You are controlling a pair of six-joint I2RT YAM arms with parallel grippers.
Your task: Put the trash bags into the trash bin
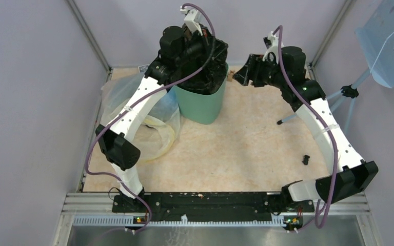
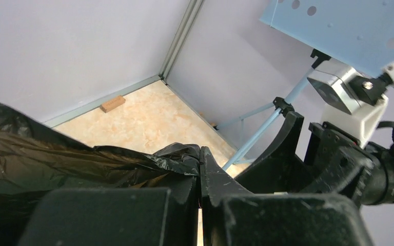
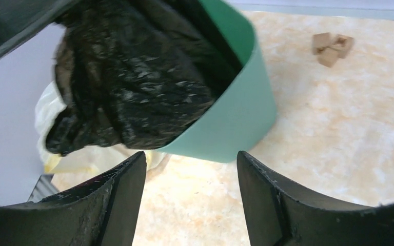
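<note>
1. Top view: The black bag (image 1: 205, 69) is heaped in and above the mouth of the green bin (image 1: 201, 105), upper middle of the frame. The left claw (image 1: 194, 47) sits over it, but its opening cannot be told from here. The right claw (image 1: 242, 76) waits just right of the rim, apart from it. The main risk, as I judge it, is that the crinkly bag is piled high rather than settled. Once let go, it could puff up and slide over the rim towards the clear bag (image 1: 133, 102) at left.

2. Left wrist view: The left claw is pinched narrow, with a fold of the black bag (image 2: 82, 159) caught at the seam in the lower middle. If the thin film clings to the fingers (image 2: 213, 177) when they part, lifting away could drag the bag back out, or tip the bin.

3. Right wrist view: The right claw (image 3: 191, 154) stands wide and holds nothing. A lump of the black bag (image 3: 128, 77) bulges past the edge of the green bin (image 3: 241, 113) at upper left. A push from this side might shove the bin instead of tucking the bag in.

4. No brand, label or writing can be read in any view.
</note>
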